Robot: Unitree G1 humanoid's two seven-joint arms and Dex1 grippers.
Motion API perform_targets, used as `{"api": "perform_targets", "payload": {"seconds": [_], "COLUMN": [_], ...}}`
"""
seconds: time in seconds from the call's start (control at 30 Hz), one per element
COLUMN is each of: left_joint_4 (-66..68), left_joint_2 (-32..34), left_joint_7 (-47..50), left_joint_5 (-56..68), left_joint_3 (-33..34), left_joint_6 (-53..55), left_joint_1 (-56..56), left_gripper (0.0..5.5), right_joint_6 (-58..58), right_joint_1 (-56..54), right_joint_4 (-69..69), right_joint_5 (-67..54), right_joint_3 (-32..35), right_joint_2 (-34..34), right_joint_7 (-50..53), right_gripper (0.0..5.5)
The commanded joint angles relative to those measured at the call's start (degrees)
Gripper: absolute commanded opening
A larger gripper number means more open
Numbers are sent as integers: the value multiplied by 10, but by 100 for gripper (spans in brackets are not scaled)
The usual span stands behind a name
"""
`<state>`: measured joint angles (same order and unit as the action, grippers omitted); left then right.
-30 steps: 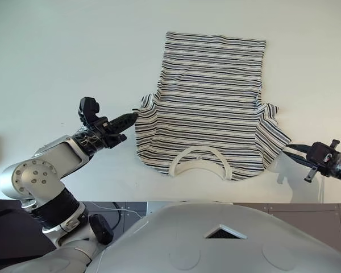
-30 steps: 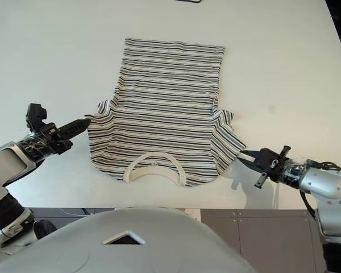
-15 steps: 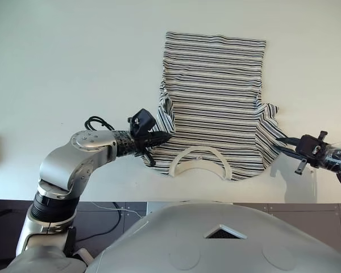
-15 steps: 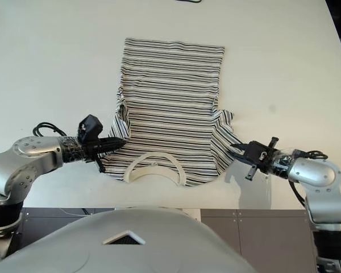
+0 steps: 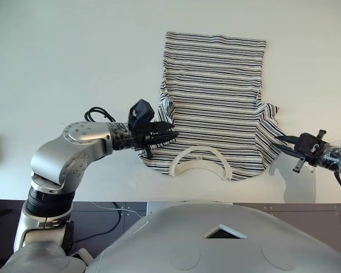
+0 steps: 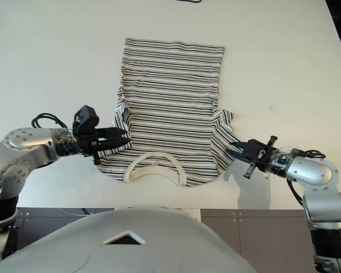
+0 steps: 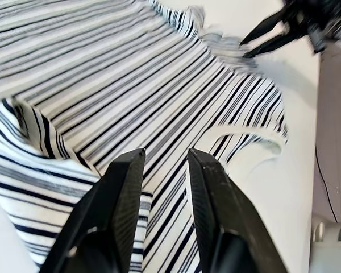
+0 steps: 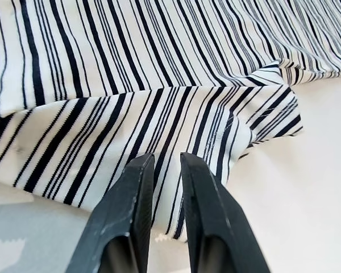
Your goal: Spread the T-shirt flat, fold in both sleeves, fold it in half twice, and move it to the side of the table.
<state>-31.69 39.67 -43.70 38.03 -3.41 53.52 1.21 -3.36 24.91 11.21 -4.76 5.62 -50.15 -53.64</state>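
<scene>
Posture: left arm bent at the elbow along the table's (image 5: pixel 74 57) near edge, left gripper (image 5: pixel 171 133) low over the striped T-shirt (image 5: pixel 213 85) beside the collar (image 5: pixel 198 169), fingers apart and empty. The right arm reaches in from the near right. The right gripper (image 5: pixel 278 142) sits at the right sleeve (image 5: pixel 270 128) edge, and contact with the cloth is hard to make out. The T-shirt lies mid-table, collar nearest the robot, left sleeve (image 5: pixel 166 111) folded inward. The left wrist view shows the right gripper's fingers spread — clearer than the head views.
</scene>
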Motion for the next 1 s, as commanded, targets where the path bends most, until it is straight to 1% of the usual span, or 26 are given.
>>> {"api": "perform_targets", "payload": {"seconds": [0.03,0.1,0.2,0.3,0.37,0.47,0.57,0.73,0.83,0.9,1.0], "left_joint_4": [31,34,52,81,85,64,19,-11,-24,-30,-32], "left_joint_2": [47,68,91,99,95,81,58,27,7,0,0], "left_joint_7": [-20,-41,-62,-72,-81,-90,-85,-37,-4,9,15], "left_joint_5": [-65,-96,-161,-210,-210,-169,-55,37,69,77,75], "left_joint_3": [11,14,-15,-32,-32,-18,22,48,56,56,54], "left_joint_6": [-83,-138,-227,-292,-301,-272,-187,-103,-77,-68,-68], "left_joint_1": [29,73,126,162,163,148,114,76,71,69,75], "left_gripper": [137,137,137,137,137,137,137,137,137,137,137], "right_joint_6": [26,43,62,64,58,37,-1,-39,-56,-32,61], "right_joint_1": [22,31,28,9,-4,-19,-45,-78,-106,-102,-46], "right_joint_4": [25,29,27,5,-24,-68,-124,-175,-185,-153,-68], "right_joint_5": [-19,-31,-41,-16,18,56,87,88,70,22,-99], "right_joint_3": [17,33,39,11,-13,-36,-49,-49,-57,-38,43], "right_joint_2": [8,14,25,26,24,17,-7,-41,-44,-40,-13], "right_joint_7": [7,16,27,30,38,48,47,28,8,-11,-8], "right_gripper": [83,83,83,83,83,83,83,83,83,83,83]}}
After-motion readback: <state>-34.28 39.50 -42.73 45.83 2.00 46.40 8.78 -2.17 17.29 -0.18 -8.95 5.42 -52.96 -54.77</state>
